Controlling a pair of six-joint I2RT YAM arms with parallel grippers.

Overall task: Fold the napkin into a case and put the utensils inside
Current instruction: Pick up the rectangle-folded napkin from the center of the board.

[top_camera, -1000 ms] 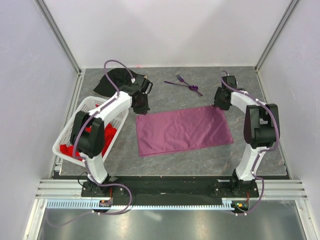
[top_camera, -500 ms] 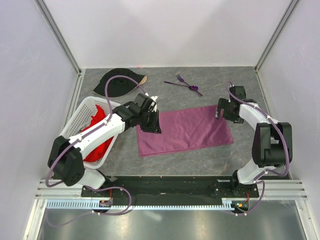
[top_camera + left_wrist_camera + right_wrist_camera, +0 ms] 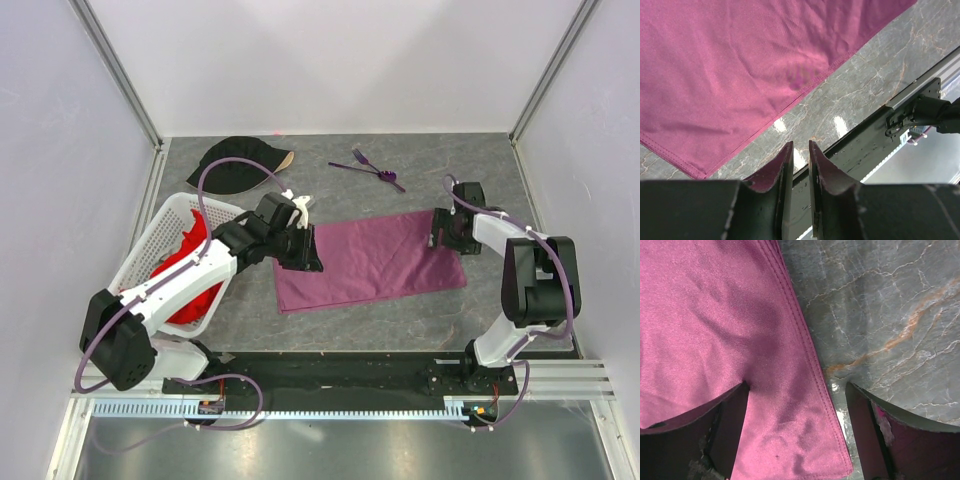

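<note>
The plum-purple napkin [image 3: 368, 260] lies flat on the grey table as a wide rectangle. It fills the upper part of the left wrist view [image 3: 740, 65] and the left of the right wrist view [image 3: 715, 315]. My left gripper [image 3: 300, 246] hovers over the napkin's left end, its jaws nearly together and empty [image 3: 800, 145]. My right gripper [image 3: 437, 229] is open low over the napkin's right edge [image 3: 796, 387], one finger over the cloth and one over bare table. The purple utensils [image 3: 368, 167], a fork among them, lie beyond the napkin.
A black cap [image 3: 240, 163] lies at the far left. A white lattice basket [image 3: 137, 262] holding a red cloth [image 3: 193, 238] stands tilted at the left, under my left arm. The black front rail [image 3: 880, 135] runs along the table's near edge.
My left arm swung from the cap side toward the napkin's left end and rose. My right gripper moved from the napkin's far right corner nearer along its right edge.
</note>
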